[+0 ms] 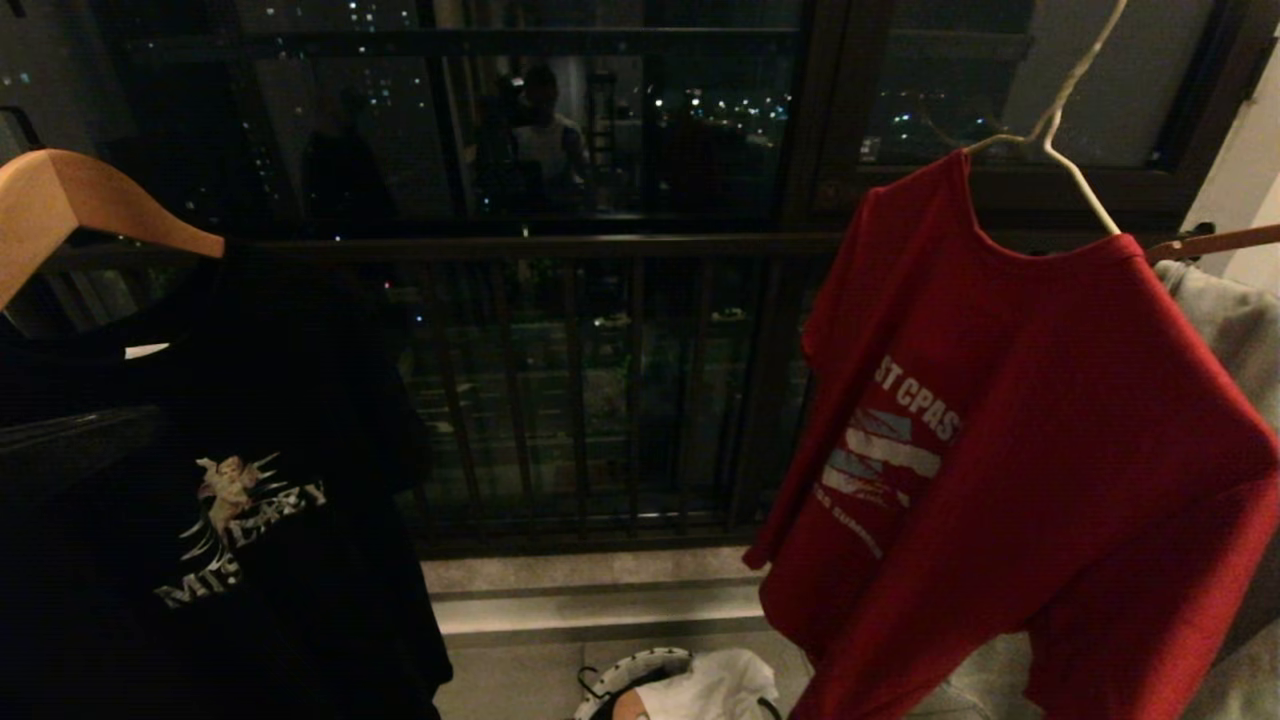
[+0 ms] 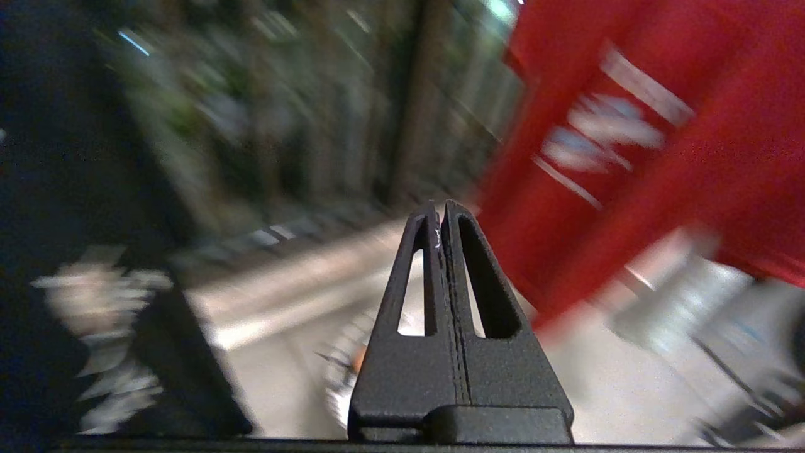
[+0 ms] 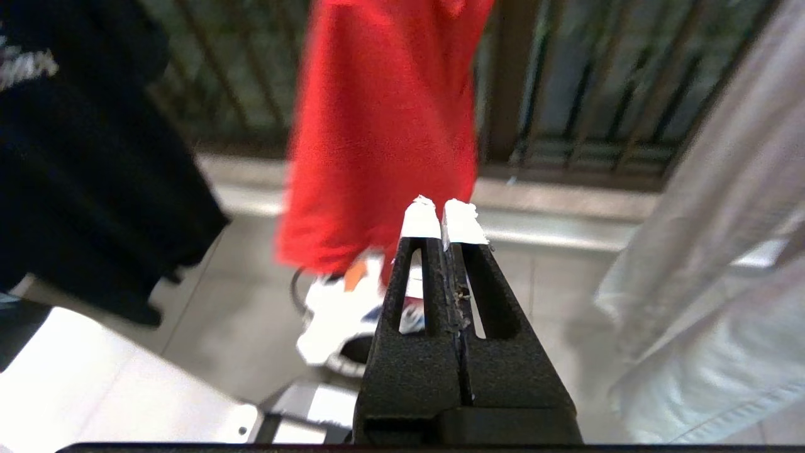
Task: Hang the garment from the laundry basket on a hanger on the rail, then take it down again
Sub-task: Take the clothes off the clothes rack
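Hanging at three o'clock in the head view, the red garment (image 1: 1040, 440) drapes from the white wire hanger (image 1: 1075, 150). At six o'clock on the floor sits the laundry basket (image 1: 640, 672). Left gripper (image 2: 439, 211) and right gripper (image 3: 445, 211) both hover pressed together, empty.

Apt balcony at night, railing bars (image 1: 560, 400), hung tees

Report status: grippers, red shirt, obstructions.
Left gripper and right gripper shut, empty. Red lettered T-shirt hanging on thin white wire hanger. Nothing blocking it.
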### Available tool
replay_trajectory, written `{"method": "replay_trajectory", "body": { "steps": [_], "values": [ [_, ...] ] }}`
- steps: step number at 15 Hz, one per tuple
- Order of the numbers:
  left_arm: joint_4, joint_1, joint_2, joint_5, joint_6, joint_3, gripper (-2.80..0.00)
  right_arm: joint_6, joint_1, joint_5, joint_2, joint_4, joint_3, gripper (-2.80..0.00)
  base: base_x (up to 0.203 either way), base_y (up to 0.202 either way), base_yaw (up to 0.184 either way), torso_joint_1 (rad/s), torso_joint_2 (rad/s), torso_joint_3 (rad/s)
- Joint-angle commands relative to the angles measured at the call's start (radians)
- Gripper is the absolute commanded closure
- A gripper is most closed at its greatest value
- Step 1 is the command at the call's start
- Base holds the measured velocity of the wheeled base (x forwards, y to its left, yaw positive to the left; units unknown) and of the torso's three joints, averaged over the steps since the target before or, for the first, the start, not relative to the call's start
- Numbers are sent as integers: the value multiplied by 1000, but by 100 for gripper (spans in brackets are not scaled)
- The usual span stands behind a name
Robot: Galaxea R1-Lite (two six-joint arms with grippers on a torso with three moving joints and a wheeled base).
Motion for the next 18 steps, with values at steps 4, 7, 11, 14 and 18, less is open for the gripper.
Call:
{"method": "replay_trajectory", "body": {
  "steps": [4,7,11,14,18],
  "values": [
    [110,202,-316,-9,24,62,0,-5,-154,-47,-144,6,10,0,0,0,0,0,0,0],
    [219,315,-414,-62,29,61,0,-39,-234,-11,-179,8,27,0,0,0,0,0,0,0],
    [372,398,-552,-133,50,90,0,-63,-235,0,-246,7,154,0,0,0,0,0,0,0],
    [395,439,-626,-133,62,197,0,-102,-243,19,-331,-17,310,0,0,0,0,0,0,0],
    [364,431,-766,-132,147,394,0,-157,-246,23,-419,-320,594,0,0,0,0,0,0,0]
  ]
}}
